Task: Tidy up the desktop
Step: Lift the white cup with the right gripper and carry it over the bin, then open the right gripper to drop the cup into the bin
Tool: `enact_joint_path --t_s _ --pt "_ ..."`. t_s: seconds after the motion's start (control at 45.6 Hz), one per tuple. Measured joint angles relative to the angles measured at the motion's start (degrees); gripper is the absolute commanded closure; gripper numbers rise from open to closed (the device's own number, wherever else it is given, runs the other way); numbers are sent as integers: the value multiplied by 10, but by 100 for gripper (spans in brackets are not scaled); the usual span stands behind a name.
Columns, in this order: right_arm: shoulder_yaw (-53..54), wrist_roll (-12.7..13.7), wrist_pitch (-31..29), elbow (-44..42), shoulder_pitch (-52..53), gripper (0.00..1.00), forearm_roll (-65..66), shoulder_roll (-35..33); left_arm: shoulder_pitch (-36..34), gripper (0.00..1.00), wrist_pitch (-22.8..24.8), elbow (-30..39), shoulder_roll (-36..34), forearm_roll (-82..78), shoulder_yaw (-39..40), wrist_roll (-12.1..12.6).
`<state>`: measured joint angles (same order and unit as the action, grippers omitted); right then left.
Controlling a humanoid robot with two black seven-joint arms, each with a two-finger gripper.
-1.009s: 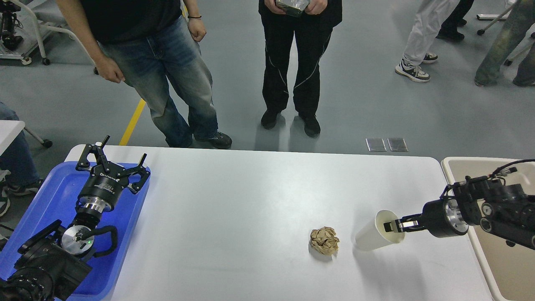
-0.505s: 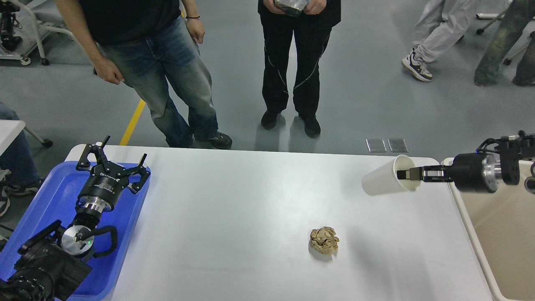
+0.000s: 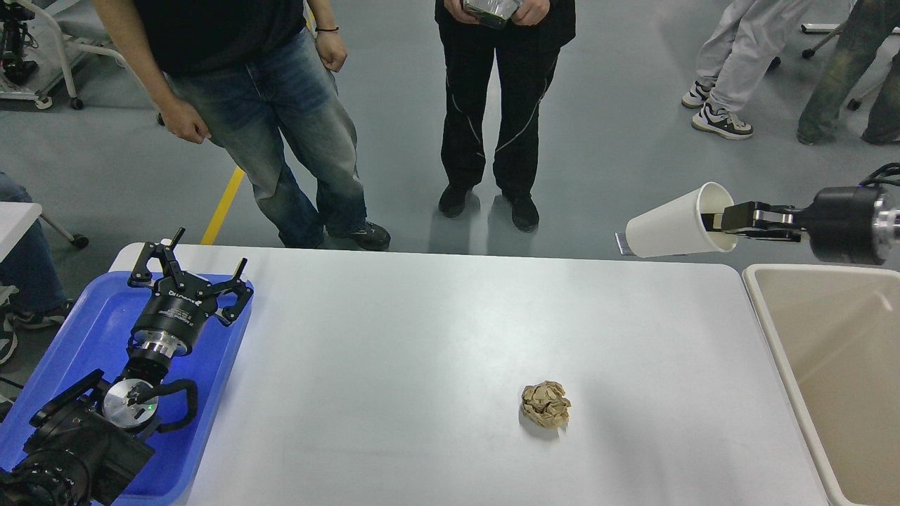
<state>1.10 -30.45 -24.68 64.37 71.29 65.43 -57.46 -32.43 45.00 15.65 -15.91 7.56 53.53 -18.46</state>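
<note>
The white desktop (image 3: 422, 337) fills the middle of the head view. A crumpled brown paper ball (image 3: 545, 405) lies on it, right of centre. My right gripper (image 3: 724, 219) is shut on the rim of a white paper cup (image 3: 675, 229) and holds it on its side, high above the desktop's far right corner. My left gripper (image 3: 190, 266) is open and empty, fingers spread, over the blue tray (image 3: 77, 337) at the left.
A beige bin (image 3: 837, 365) stands off the desktop's right edge, below the held cup. Two people (image 3: 485, 105) stand close behind the far edge. More legs and chair bases show at the back right.
My right gripper has lifted the white cup from the desktop near the paper ball, up and to the far right. The left arm has not moved.
</note>
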Motion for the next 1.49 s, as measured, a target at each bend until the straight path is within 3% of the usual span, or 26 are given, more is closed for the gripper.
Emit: enact_joint_path --t_s 0.351,0.549,0.746,1.075,1.295,1.492 --pt "7 0 -17 -7 24 100 -25 -20 0 0 0 0 0 0 0 0" --pt "3 2 -17 -52 25 100 -32 -20 0 0 0 0 0 0 0 0" --pt "-2 5 -16 -151 18 100 -58 -4 0 0 0 0 0 0 0 0" --pt "-7 16 -15 -390 -16 100 -98 67 0 0 0 0 0 0 0 0" --pt "-9 57 -13 -537 -42 100 -124 125 0 0 0 0 0 0 0 0" --pt "-9 133 10 -615 -66 100 -151 162 0 0 0 0 0 0 0 0"
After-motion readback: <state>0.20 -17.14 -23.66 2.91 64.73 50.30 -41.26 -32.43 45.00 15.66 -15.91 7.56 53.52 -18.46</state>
